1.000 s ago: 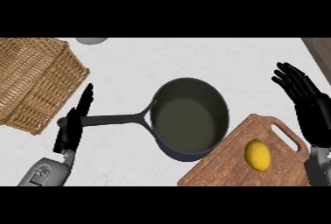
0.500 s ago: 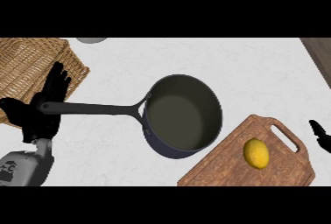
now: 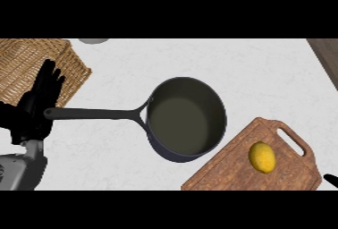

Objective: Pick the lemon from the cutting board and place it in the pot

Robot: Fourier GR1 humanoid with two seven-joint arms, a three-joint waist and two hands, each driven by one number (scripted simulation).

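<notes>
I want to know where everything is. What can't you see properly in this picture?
- Right hand: only a black tip shows at the head view's right edge, so its fingers can't be told.
- Grey object: cut off by the top edge; unclear what it is.
- Wicker basket: runs off the left edge, partly hidden by the left hand.

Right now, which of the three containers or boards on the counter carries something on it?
The wooden cutting board, lower right: the lemon lies on it. The dark pot holds nothing, and no contents show in the wicker basket.
</notes>
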